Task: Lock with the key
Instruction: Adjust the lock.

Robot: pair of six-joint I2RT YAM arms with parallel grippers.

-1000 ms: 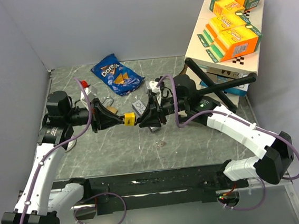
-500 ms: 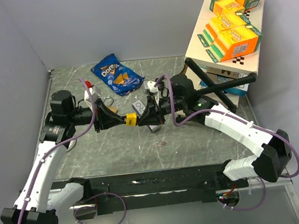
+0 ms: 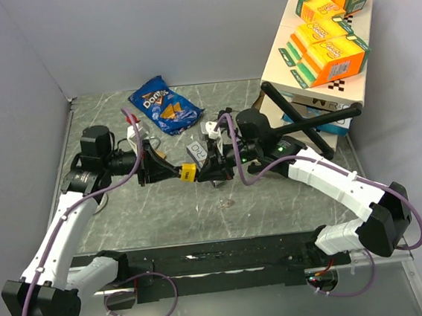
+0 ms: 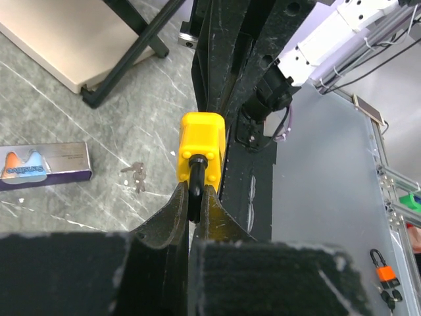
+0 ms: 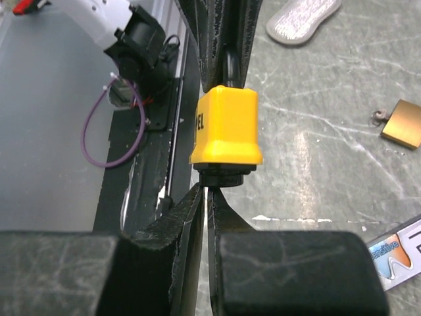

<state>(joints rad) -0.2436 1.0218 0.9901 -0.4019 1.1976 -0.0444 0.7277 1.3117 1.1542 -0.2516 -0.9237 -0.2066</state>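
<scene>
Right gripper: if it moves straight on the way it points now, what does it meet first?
The yellow padlock, just ahead of the right gripper; the left gripper holds its far end.

The left gripper [image 3: 166,170] and right gripper [image 3: 203,172] meet above the middle of the worktop [image 3: 150,220]. Their jaws are clamped on the yellow padlock [image 3: 186,170] and its key [image 5: 223,176], barring the way across. Loose keys [image 3: 226,201] lie just nearer. Behind sit a small carton [image 3: 197,150] and a Doritos bag [image 3: 165,104]. Stacked boxes [image 3: 303,67] and a black stand [image 3: 308,122] crowd the far right corner. The near left stretch lies open.
</scene>
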